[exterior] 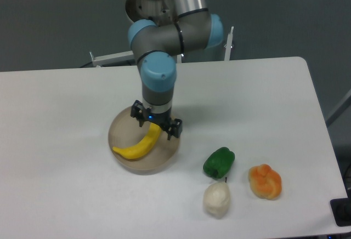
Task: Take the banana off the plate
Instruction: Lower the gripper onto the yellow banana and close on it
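Note:
The yellow banana (138, 147) lies on the round beige plate (122, 131) at the table's middle left, its upper end pointing up and right. My gripper (155, 120) hangs straight down over that upper end. Its two black fingers stand wide apart, one to the upper left and one to the lower right of the banana. The jaws are open and do not press on the fruit. The very tip of the banana is hidden under the gripper.
A green pepper (219, 162), a whitish garlic-like bulb (217, 199) and a lumpy orange fruit (265, 181) lie to the right of the plate near the front edge. The arm's body rises behind the plate.

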